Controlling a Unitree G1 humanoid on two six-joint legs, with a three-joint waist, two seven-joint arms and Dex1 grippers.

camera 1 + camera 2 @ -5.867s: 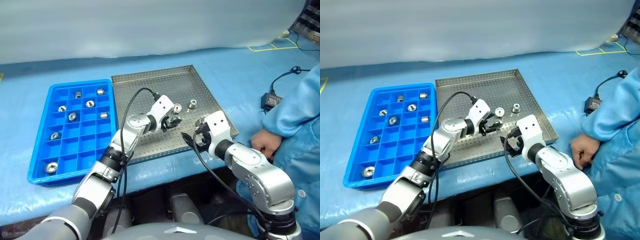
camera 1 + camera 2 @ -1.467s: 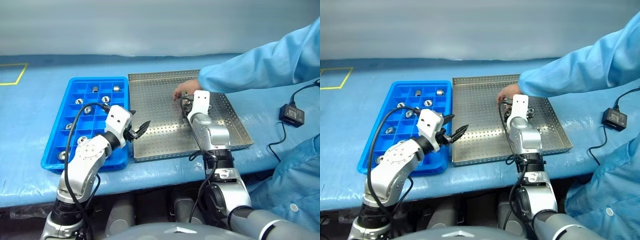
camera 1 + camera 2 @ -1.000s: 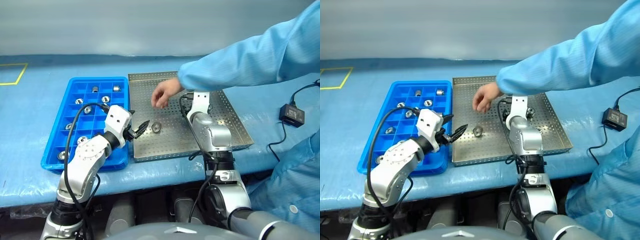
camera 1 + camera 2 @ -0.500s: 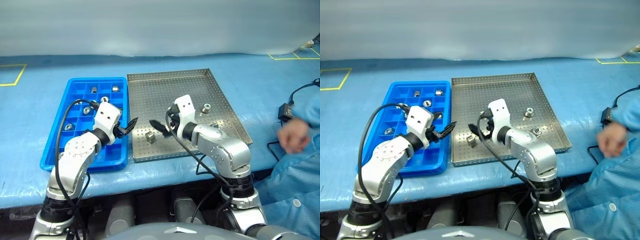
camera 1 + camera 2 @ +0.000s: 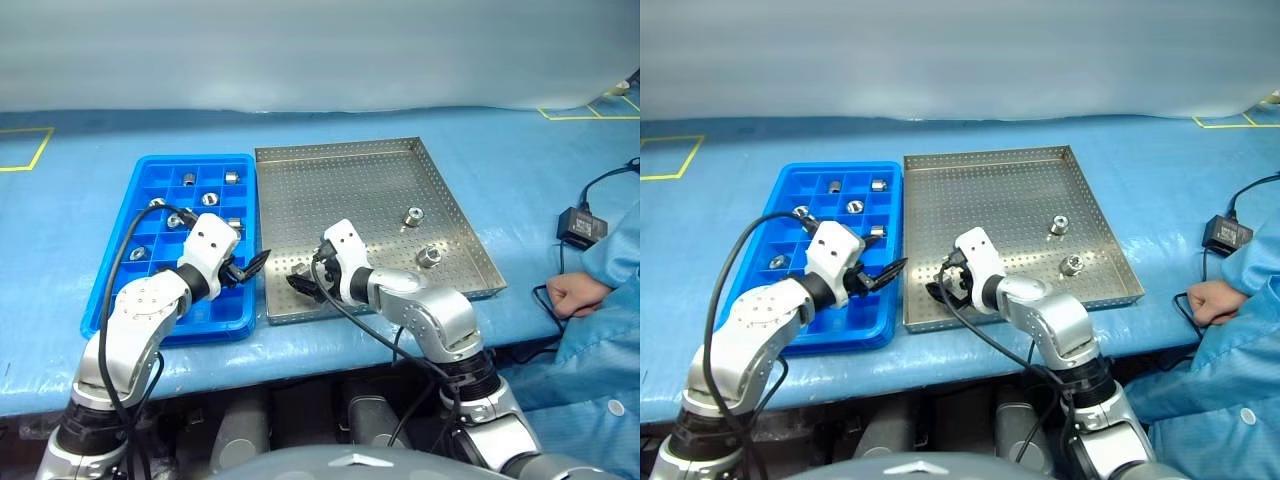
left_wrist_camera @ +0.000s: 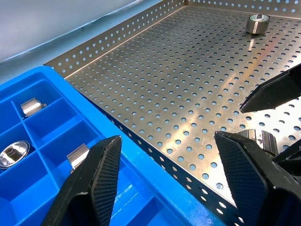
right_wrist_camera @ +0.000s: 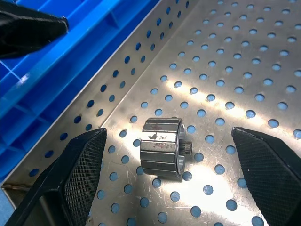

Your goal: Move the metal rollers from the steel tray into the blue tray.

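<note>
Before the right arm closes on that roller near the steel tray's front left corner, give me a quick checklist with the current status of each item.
1. Right end effector open: ok.
2. Roller between its fingers: ok, lying on its side, untouched.
3. Roller clear of the steel tray rim: ok.
4. Left end effector open, holding nothing: ok.
5. Left end effector clear of the right one: not ok, close by at the tray edge.
6. Person's hand off the tray: ok.

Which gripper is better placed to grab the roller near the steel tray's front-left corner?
Right. The right gripper stands open with the roller between its fingers; the left gripper hangs at the blue tray's edge.
</note>
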